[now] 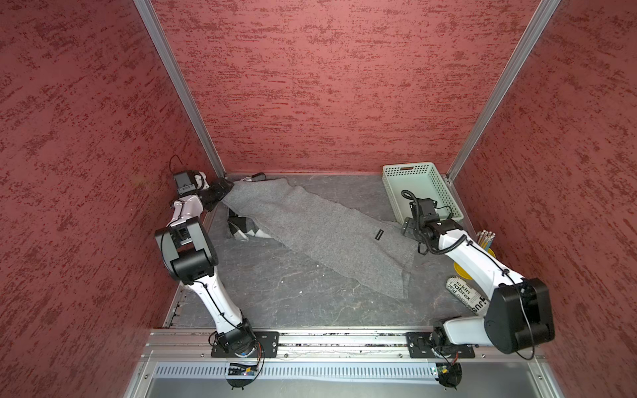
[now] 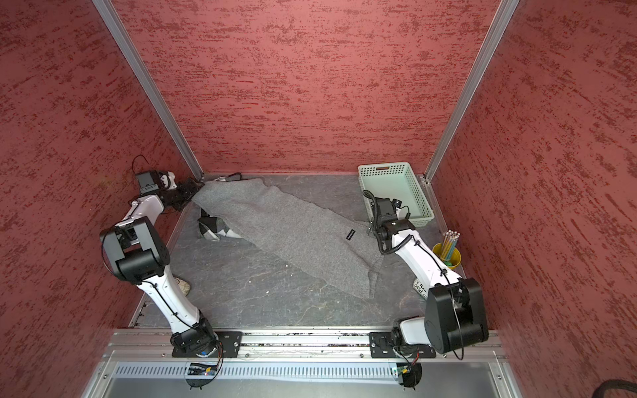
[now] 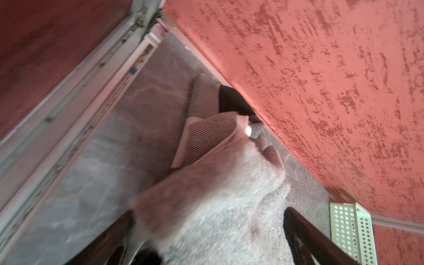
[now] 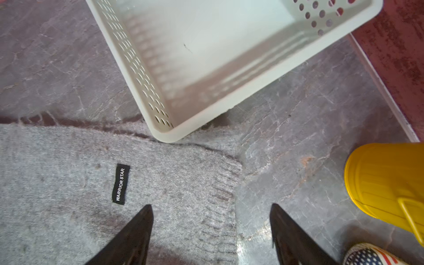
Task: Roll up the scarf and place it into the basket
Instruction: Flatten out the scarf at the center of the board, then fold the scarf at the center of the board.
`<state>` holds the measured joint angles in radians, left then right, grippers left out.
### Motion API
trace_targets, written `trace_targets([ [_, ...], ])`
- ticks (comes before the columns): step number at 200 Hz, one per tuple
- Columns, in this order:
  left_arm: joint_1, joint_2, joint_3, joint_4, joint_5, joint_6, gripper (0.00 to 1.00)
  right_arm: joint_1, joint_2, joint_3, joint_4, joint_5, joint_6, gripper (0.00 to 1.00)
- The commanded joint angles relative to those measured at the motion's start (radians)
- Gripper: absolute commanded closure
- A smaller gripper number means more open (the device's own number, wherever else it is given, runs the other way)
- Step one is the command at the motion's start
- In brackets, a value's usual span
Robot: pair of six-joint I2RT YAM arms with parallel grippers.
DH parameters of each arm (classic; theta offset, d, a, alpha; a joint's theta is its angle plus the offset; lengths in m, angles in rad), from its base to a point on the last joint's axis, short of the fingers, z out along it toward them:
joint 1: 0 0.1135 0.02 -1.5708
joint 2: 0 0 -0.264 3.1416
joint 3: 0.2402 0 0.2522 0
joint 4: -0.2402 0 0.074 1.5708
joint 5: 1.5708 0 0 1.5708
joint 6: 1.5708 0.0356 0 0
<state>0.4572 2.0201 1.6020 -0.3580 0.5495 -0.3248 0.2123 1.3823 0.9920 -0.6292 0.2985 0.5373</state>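
Right wrist view: the right gripper (image 4: 211, 206) hangs wide open and empty, straddling the ribbed end of the flat, unrolled grey knitted scarf (image 4: 68, 183), just beside the empty mint-green perforated plastic basket (image 4: 252, 88). The scarf's length runs diagonally to the left gripper (image 3: 208, 212), which is also open, with cloth lying unpinched between its jaws.

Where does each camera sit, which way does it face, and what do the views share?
Both top views: high over the front edge, looking down at the table; left arm, right arm, left tool, right tool show.
Left wrist: on the left arm, facing the far left corner over the scarf; left tool's fingers show.
Right wrist: on the right arm, looking down at the scarf's labelled end and basket; right tool's fingers show.
Shared: both wrist views show scarf and basket.
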Motion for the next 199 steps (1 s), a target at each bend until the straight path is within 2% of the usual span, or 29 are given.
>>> trace_targets([
  [1, -0.014, 0.045, 0.027, 0.003, 0.003, -0.008, 0.02, -0.004, -0.002, 0.024, 0.014, -0.027, -0.005, 0.20],
  [30, -0.017, 0.044, 0.020, 0.028, -0.043, -0.068, 0.08, -0.004, -0.015, 0.018, 0.023, -0.038, -0.002, 0.20],
  [93, -0.019, -0.093, -0.002, -0.061, -0.320, -0.052, 0.04, -0.004, -0.038, -0.006, 0.048, -0.068, 0.007, 0.20],
  [138, -0.002, 0.007, 0.060, -0.088, -0.164, -0.042, 0.00, -0.003, -0.030, 0.011, 0.054, -0.067, 0.009, 0.20],
  [199, 0.000, 0.116, 0.155, -0.115, -0.112, -0.048, 0.00, -0.003, -0.056, 0.025, 0.034, -0.053, 0.007, 0.19],
])
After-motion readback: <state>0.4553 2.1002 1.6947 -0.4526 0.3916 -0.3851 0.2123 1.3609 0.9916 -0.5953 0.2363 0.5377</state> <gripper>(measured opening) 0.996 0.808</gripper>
